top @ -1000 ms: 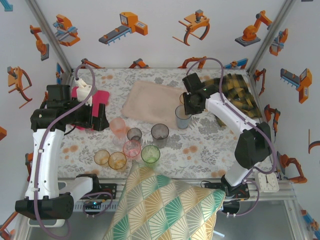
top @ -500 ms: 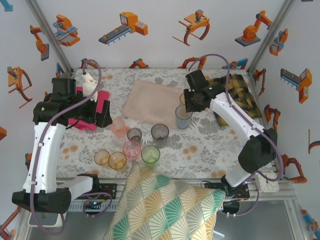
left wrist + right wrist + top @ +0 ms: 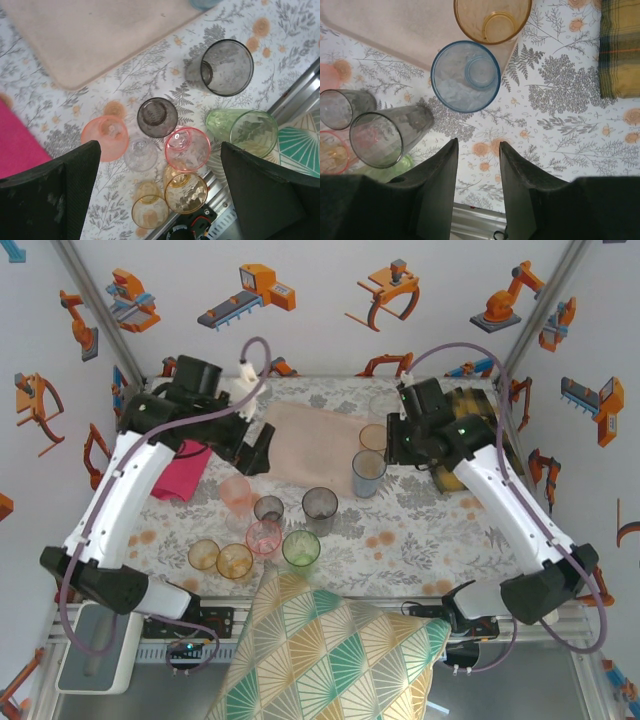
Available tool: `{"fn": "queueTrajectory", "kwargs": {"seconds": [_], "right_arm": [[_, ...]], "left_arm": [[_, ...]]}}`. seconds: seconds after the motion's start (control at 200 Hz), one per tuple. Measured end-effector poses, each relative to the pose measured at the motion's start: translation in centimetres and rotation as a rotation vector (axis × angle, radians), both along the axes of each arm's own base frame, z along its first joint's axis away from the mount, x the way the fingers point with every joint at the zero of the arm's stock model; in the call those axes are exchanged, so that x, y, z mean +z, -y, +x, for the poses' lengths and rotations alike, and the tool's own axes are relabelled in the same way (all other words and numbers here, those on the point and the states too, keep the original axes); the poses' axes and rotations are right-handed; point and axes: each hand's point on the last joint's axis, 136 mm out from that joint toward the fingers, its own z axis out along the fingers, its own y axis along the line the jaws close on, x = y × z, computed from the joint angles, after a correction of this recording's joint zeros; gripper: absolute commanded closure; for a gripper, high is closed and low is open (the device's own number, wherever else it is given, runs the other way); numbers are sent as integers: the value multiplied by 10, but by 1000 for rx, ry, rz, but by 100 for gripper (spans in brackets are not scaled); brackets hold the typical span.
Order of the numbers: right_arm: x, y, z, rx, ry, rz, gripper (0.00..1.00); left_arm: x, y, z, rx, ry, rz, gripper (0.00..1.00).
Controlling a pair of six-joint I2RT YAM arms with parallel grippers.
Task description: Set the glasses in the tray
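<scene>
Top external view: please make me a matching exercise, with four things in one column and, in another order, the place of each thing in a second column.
Things
1. magenta cloth
2. plaid cloth
3. green glass
4. blue glass

Places
A. nearest to the patterned cushion
B. at the far right corner of the table
C. at the near right corner of the tray
D. to the left of the tray

Pairs: 1-D, 2-B, 3-A, 4-C

Bright diffuse light, faint shadows beside the glasses [image 3: 157, 117], left end effector fingers [image 3: 55, 195] soft-edged (near lens)
</scene>
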Motion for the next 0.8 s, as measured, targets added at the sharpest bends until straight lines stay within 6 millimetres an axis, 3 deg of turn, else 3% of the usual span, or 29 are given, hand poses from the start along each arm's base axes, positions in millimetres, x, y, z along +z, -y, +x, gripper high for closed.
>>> {"fn": "queueTrajectory", "kwargs": {"seconds": [0.15, 0.356, 0.566, 0.796], "right_arm": [[5, 13, -21, -31, 4, 19, 61], [-15, 28, -39, -77, -60, -15, 61], [-17, 41, -51, -128, -57, -12, 61], [-29, 47, -61, -158, -75, 5, 61]], "left_arm": [[-33, 45, -7, -108, -53, 73, 3], [-57, 87, -8, -175, -89, 110, 0], [-69, 103, -12, -196, -108, 115, 8], [-91, 105, -10, -192, -129, 133, 14]]}}
